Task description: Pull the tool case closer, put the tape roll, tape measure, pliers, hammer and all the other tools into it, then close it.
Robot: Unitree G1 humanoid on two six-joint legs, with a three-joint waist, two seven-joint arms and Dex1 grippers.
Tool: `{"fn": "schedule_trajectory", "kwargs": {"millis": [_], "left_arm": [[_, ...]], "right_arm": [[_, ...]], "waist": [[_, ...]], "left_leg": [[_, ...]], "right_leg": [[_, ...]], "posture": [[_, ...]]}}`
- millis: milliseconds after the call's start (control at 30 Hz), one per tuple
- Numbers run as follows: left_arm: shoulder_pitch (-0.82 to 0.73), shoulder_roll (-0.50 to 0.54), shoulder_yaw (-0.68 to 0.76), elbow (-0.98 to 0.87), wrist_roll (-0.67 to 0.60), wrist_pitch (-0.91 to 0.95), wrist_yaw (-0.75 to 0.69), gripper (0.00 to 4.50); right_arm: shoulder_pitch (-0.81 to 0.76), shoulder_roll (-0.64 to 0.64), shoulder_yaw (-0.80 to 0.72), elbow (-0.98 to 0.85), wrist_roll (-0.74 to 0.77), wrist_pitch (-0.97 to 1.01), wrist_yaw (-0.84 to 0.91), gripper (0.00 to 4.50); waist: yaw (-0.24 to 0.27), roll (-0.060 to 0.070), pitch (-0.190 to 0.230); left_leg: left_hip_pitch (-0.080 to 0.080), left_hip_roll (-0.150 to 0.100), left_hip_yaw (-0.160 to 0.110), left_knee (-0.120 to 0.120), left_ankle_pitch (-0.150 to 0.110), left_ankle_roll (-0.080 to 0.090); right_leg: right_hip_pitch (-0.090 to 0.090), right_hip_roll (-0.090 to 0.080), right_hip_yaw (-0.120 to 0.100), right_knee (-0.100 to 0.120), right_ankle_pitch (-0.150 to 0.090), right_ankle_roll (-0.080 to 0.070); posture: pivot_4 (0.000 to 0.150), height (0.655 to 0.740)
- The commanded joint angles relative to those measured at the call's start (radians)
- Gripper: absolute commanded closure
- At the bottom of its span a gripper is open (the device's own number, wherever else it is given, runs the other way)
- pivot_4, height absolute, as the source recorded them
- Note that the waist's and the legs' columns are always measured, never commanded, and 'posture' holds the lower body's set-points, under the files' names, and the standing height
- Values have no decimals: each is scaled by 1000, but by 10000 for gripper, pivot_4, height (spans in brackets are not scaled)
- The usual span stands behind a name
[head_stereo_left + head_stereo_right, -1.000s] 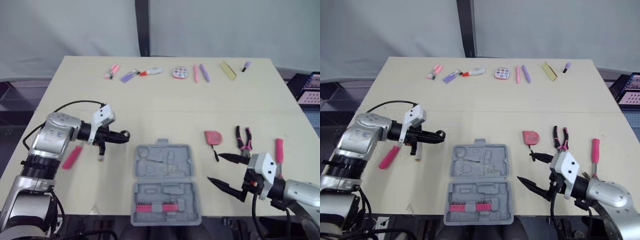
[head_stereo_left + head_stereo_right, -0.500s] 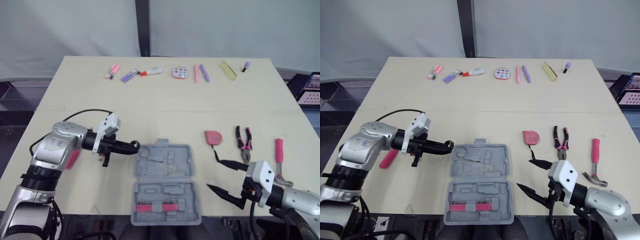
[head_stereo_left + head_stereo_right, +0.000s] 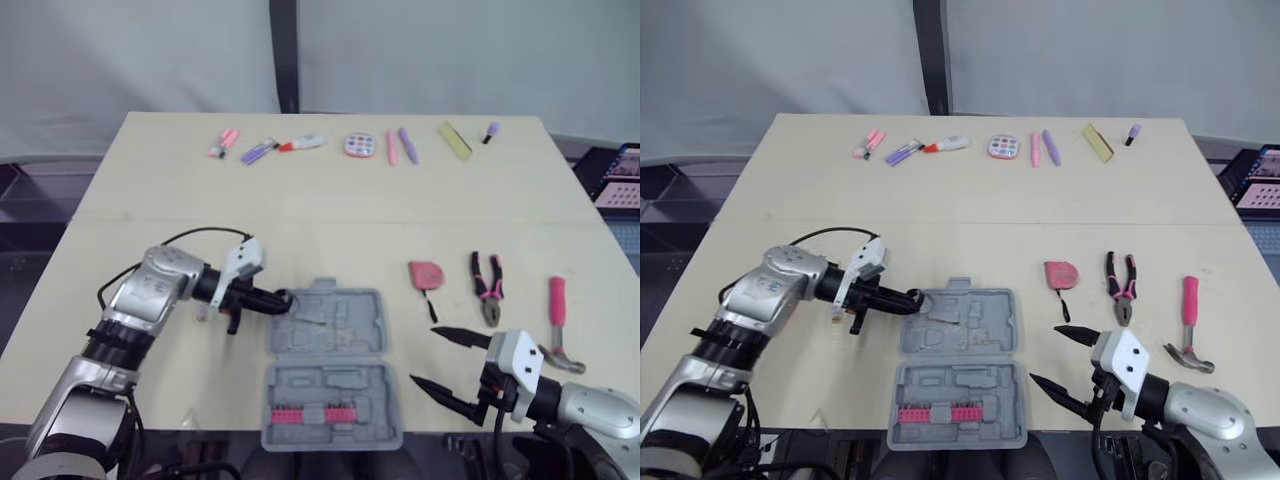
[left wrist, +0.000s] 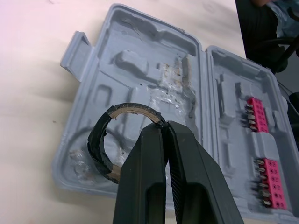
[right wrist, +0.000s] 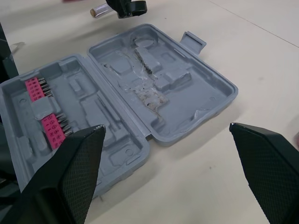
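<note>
The grey tool case (image 3: 340, 392) lies open at the table's front middle, a row of pink bits (image 3: 305, 414) in its near half. My left gripper (image 3: 280, 300) is shut on the black tape roll (image 4: 105, 140), holding it just above the far-left corner of the case (image 4: 140, 70). At the front right, my right gripper (image 3: 450, 362) stands open and holds nothing, a little to the right of the case (image 5: 177, 93). To the case's right lie the pink tape measure (image 3: 426, 274), the pliers (image 3: 487, 287) and the pink-handled hammer (image 3: 556, 315).
A row of small items, with markers and a round pink one (image 3: 359, 145), lies along the table's far edge. A pale tool tip (image 3: 839, 314) pokes out from under my left arm. A dark chair with a tablet (image 3: 615, 180) stands past the right edge.
My left gripper has carried the tape roll to the right, from the bare table to over the case's far-left corner. My right gripper has drawn back slightly toward the front edge, still open.
</note>
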Motion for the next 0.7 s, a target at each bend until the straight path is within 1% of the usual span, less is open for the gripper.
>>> {"fn": "schedule_trajectory", "kwargs": {"millis": [33,200,367,567,700], "left_arm": [[-21,0,1,24,3,-35,-27,44468],[-1,60,0,34,18,-148,-111,44468],[1,111,-10,34,41,-177,-151,44468],[-40,99,-34,60,77,-180,-162,44468],[-76,88,-57,86,113,-172,-151,44468]], "right_arm": [[7,9,3,-38,-8,-21,-16,0],[19,24,18,-66,-23,-24,-31,0],[14,41,57,-91,-36,-19,-48,0],[-15,60,108,-84,-60,-24,-68,0],[-5,66,125,-97,-74,-24,-80,0]], "waist": [[0,0,0],[0,0,0],[0,0,0],[2,0,0],[1,0,0]], "left_leg": [[0,0,0,0,0,0],[0,0,0,0,0,0],[0,0,0,0,0,0],[0,-1,-3,0,0,0],[-1,-1,-3,0,0,0]], "right_leg": [[0,0,0,0,0,0],[-1,0,0,1,0,0],[-1,0,0,1,0,0],[-1,-1,0,1,0,0],[-1,-1,0,1,0,0]], "posture": [[1500,7400],[1500,7400],[1500,7400],[1500,7400],[1500,7400]]}}
